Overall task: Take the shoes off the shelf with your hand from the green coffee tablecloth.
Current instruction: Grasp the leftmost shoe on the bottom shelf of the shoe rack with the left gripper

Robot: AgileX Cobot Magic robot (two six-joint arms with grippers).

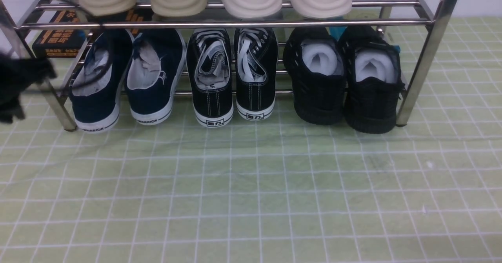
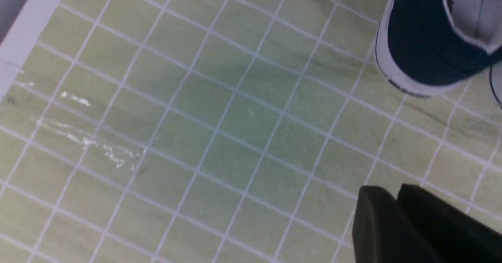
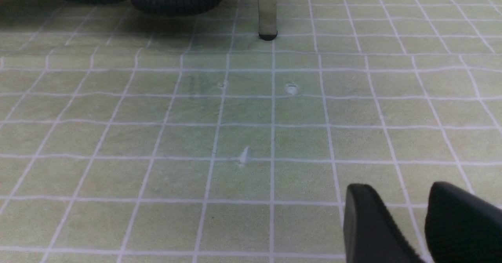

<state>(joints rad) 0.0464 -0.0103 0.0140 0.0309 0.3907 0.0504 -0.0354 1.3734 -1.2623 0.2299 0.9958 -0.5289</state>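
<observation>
1. Green coffee tablecloth (image 1: 251, 200): pale, white grid, slightly wrinkled.
2. Shelf (image 1: 235, 23): shiny chrome tubes, top cropped.
3. Shoes (image 1: 125, 82): navy canvas, white rubber soles; lower tier, leftmost. Left wrist view catches one heel.
4. Left jaws: black pads (image 2: 376, 224) close together, empty; clenched or not, cannot tell. Front view gives only a blur.
5. Right jaws: parted, empty; right wrist view only.

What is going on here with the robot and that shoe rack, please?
The robot is about to take the navy slip-ons off the chrome shoe rack. The pair sits at the left end of the lower tier, not yet lifted. The left tool hovers empty above the green tablecloth, close to one slip-on's heel. The right tool, open and empty, hangs above the cloth near the rack's right front leg.
</observation>
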